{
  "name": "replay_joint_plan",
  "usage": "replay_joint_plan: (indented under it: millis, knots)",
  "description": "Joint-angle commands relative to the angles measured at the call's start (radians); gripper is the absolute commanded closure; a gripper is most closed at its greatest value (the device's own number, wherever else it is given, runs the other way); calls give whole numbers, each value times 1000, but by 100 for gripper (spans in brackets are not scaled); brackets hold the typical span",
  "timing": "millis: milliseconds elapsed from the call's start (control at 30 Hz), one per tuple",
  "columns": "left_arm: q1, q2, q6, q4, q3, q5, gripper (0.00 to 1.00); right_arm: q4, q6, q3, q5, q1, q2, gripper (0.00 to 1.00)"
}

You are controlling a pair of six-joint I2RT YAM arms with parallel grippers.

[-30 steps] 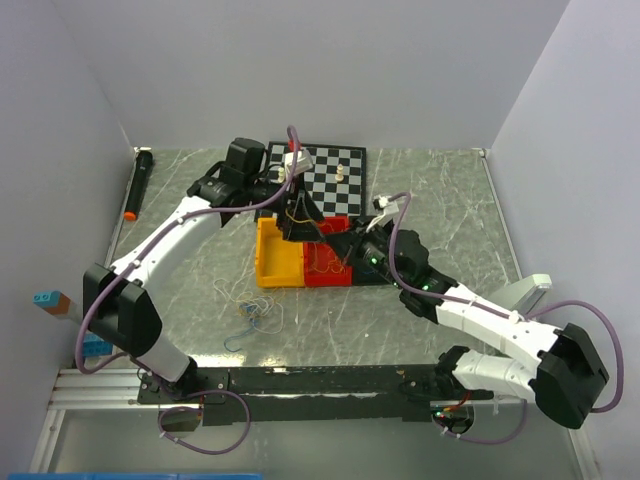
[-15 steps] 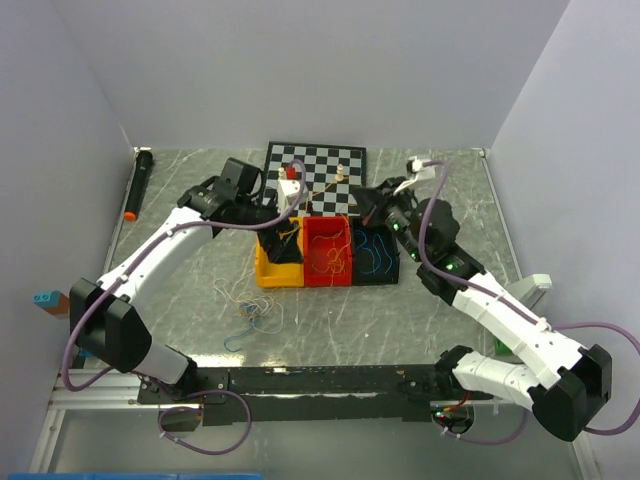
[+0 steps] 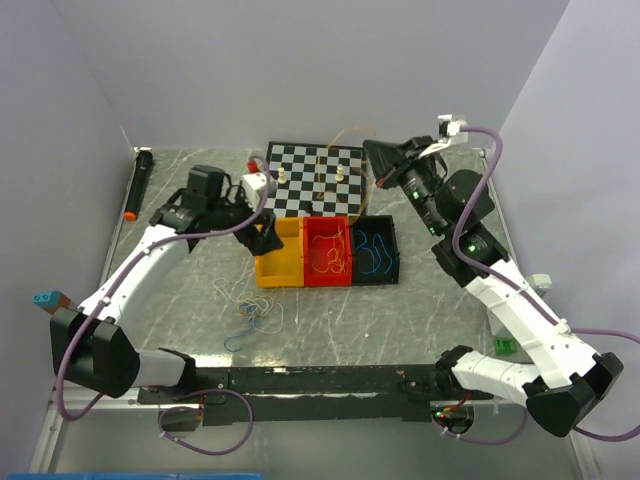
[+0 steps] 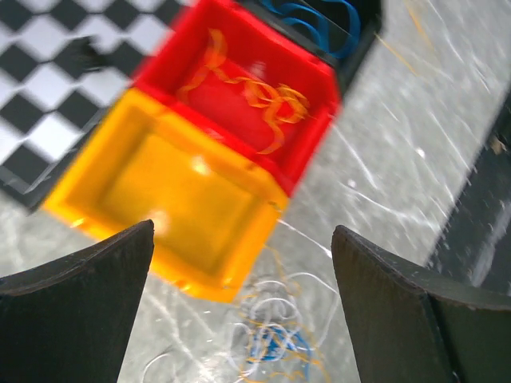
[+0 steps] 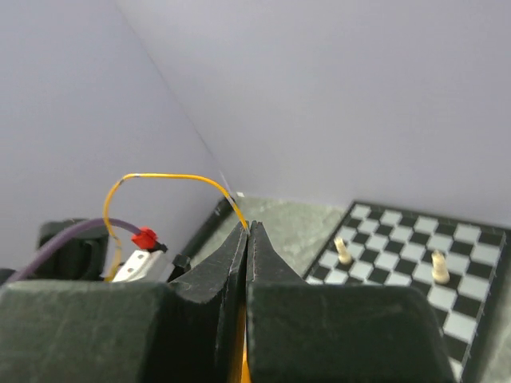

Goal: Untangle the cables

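right gripper is pinching one orange-yellow cable with jaws fully closed, raised at upper right over the chessboard. left gripper is hanging wide open and empty above the yellow bin. remaining cables are lying tangled lower left of centre. best bet: lowering the strand slowly into the red bin, releasing only once its tail is inside.

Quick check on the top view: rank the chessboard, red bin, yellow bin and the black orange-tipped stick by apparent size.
1. chessboard, clearly the largest.
2. red bin and yellow bin: they look alike, so unranked.
3. black stick, long but thin, the smallest.
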Motion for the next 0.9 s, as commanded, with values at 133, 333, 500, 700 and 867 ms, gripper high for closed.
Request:
replay_joint_plan:
  millis: [133, 333, 500, 700, 867]
  knots:
    - [171, 8, -73, 69, 30, 106, 3, 20, 11, 87, -70, -9, 57, 100]
    - [273, 2, -127, 98, 64, 141, 3, 90, 23, 3, -78, -9, 114, 100]
    - [307, -9, -119, 89, 92, 158, 3, 120, 35, -43, -70, -11, 180, 100]
    - [310, -30, -110, 95, 84, 158, 3, 170, 36, -123, -52, -22, 235, 100]
    - [310, -35, -108, 94, 80, 173, 3, 181, 10, -173, -14, -36, 273, 100]
